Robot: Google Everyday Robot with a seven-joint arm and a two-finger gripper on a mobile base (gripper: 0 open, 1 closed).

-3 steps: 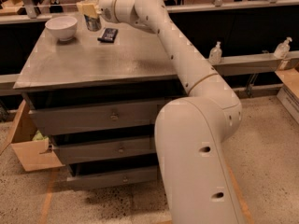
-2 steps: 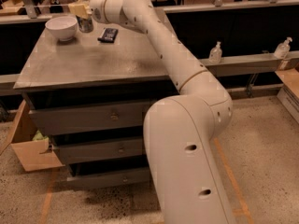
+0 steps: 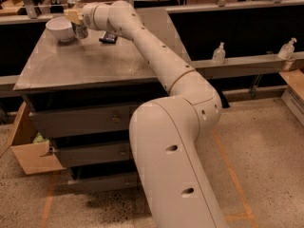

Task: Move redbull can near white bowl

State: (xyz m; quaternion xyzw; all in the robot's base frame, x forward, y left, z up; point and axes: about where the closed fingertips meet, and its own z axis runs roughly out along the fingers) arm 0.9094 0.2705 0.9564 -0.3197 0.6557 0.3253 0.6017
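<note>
The robot's white arm fills the lower centre of the view and reaches diagonally up to the far left corner of the grey tabletop, which caps a cabinet of drawers. That long reach is required because both task items are at the corner farthest from the base. An open cardboard box sits on the floor at the cabinet's left. The white bowl rests upright near the far left edge. The redbull can is held upright just beside the bowl on its right, touching or nearly so; whether its base rests on the surface cannot be told. The claw is at the can's upper body, its tan fingers pinching the can from the side, a hold that keeps the tall can vertical. In my judgement the can is still being lowered beside the bowl, with setting down, release and withdrawal outstanding; a careless retreat could tip the can. A dark flat object lies right of the can, under the forearm.
</note>
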